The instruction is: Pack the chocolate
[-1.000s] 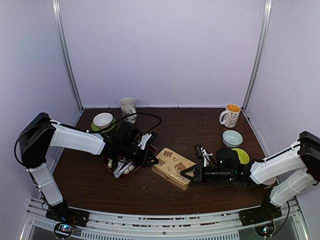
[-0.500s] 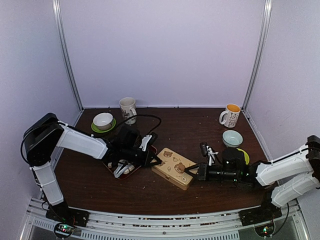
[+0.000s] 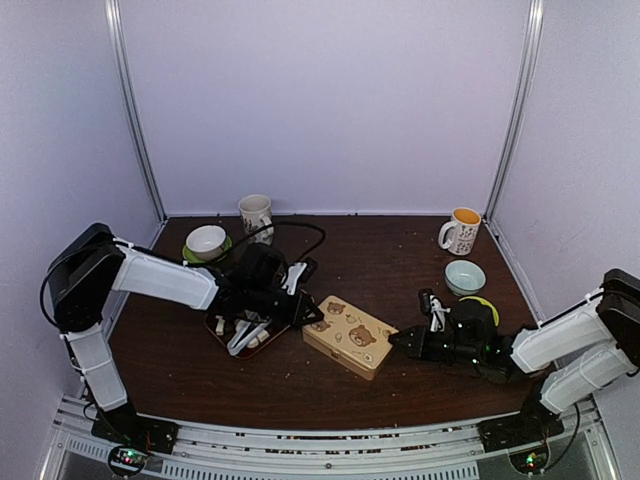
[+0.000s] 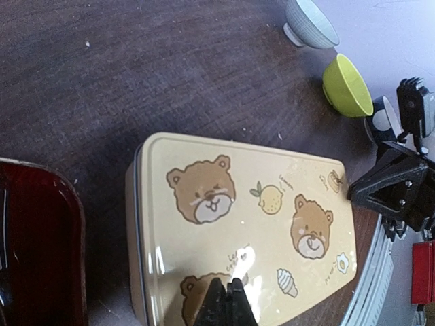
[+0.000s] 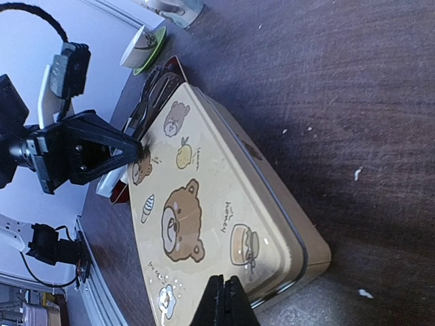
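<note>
Right end effector (image 3: 393, 343) has backed off the closed tin (image 3: 347, 335), left end effector (image 3: 312, 322) at its lid, both pinched shut and empty, so packing looks done-ish.

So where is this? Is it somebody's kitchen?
Probably not: it looks like a robot test booth. Plain white walls box in one brown table, and a left arm and a right arm are fixed at its near edge.

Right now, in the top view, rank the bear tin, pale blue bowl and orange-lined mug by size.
1. bear tin, clearly largest.
2. orange-lined mug and pale blue bowl look about alike; not ranked.
</note>
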You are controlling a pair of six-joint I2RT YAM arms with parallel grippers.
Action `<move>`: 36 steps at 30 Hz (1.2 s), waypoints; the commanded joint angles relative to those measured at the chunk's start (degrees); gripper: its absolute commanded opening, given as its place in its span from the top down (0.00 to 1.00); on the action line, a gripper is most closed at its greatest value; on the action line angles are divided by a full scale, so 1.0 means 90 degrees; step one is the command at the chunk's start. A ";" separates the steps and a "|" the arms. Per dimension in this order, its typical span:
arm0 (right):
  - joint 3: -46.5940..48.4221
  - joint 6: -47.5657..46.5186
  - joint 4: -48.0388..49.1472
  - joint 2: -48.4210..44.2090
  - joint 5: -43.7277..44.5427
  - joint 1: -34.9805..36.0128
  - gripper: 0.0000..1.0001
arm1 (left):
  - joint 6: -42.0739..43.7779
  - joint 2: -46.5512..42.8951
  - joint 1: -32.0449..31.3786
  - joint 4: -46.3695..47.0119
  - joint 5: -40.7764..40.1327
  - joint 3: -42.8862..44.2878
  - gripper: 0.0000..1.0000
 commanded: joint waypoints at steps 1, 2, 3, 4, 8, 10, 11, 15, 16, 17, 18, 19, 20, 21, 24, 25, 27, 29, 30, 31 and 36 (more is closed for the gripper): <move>-0.0067 -0.0356 -0.0942 -0.0621 0.0167 -0.0239 1.00 | -0.0077 0.0732 0.0144 0.0341 0.0150 0.0126 1.00; -0.0076 -0.0424 -0.1044 -0.0711 0.0206 -0.0265 1.00 | -0.0122 0.0863 0.0171 0.0205 0.0167 0.0199 1.00; -0.0089 -0.0478 -0.1096 -0.0743 0.0221 -0.0273 1.00 | -0.0155 0.0925 0.0181 0.0107 0.0161 0.0243 1.00; -0.0102 -0.0519 -0.1119 -0.0699 0.0231 -0.0270 1.00 | -0.0160 0.0899 0.0188 0.0095 0.0150 0.0235 1.00; -0.0352 -0.0457 -0.0528 0.0000 0.0184 -0.0284 1.00 | -0.0046 0.0533 0.0188 -0.0202 0.0057 0.0303 1.00; -0.0326 -0.0447 -0.0155 0.0397 -0.0018 -0.0310 1.00 | 0.0045 0.0290 0.0188 -0.0433 0.0000 0.0369 1.00; -0.0234 -0.0481 -0.0171 0.0447 -0.0111 -0.0318 1.00 | 0.0078 0.0172 0.0188 -0.0499 0.0008 0.0371 1.00; 0.0462 -0.1230 -0.1458 0.0040 -0.0001 -0.0307 1.00 | 0.0114 -0.0252 0.0115 -0.0553 0.0169 0.0256 1.00; 0.0652 -0.1410 -0.1815 -0.0112 0.0157 -0.0311 1.00 | 0.0137 -0.0329 0.0068 -0.0586 0.0178 0.0211 1.00; 0.0823 -0.1581 -0.2132 -0.0255 0.0284 -0.0313 1.00 | 0.0136 -0.0391 0.0004 -0.0624 0.0176 0.0163 1.00; 0.1014 -0.1714 -0.2397 -0.0345 0.0368 -0.0313 1.00 | 0.0119 -0.0443 -0.0056 -0.0622 0.0184 0.0099 1.00; 0.1219 -0.1858 -0.2603 -0.0372 0.0423 -0.0312 1.00 | 0.0094 -0.0487 -0.0142 -0.0607 0.0198 -0.0003 1.00; 0.1414 -0.1997 -0.2793 -0.0366 0.0424 -0.0313 1.00 | 0.0064 -0.0518 -0.0205 -0.0564 0.0211 -0.0080 1.00; 0.1639 -0.2122 -0.2984 -0.0314 0.0398 -0.0313 1.00 | 0.0010 -0.0543 -0.0256 -0.0514 0.0243 -0.0148 1.00; 0.2229 -0.2354 -0.3249 0.0048 0.0057 -0.0311 1.00 | -0.0173 -0.0563 -0.0373 -0.0222 0.0445 -0.0329 1.00; 0.2397 -0.2389 -0.3257 0.0186 -0.0085 -0.0321 1.00 | -0.0225 -0.0558 -0.0415 -0.0073 0.0494 -0.0380 1.00; 0.2729 -0.2443 -0.3277 0.0404 -0.0304 -0.0349 1.00 | -0.0347 -0.0532 -0.0459 0.0199 0.0597 -0.0464 1.00; 0.2999 -0.2475 -0.3353 0.0551 -0.0527 -0.0419 1.00 | -0.0419 -0.0484 -0.0466 0.0300 0.0656 -0.0483 1.00; 0.3094 -0.2491 -0.3370 0.0595 -0.0638 -0.0455 1.00 | -0.0435 -0.0485 -0.0466 0.0295 0.0655 -0.0490 1.00; 0.3200 -0.2504 -0.3386 0.0644 -0.0756 -0.0488 1.00 | -0.0460 -0.0501 -0.0466 0.0289 0.0649 -0.0506 1.00; 0.4103 -0.2823 -0.3761 0.1405 -0.2380 -0.0765 1.00 | -0.0437 -0.0599 -0.0495 0.0264 0.0651 -0.0563 1.00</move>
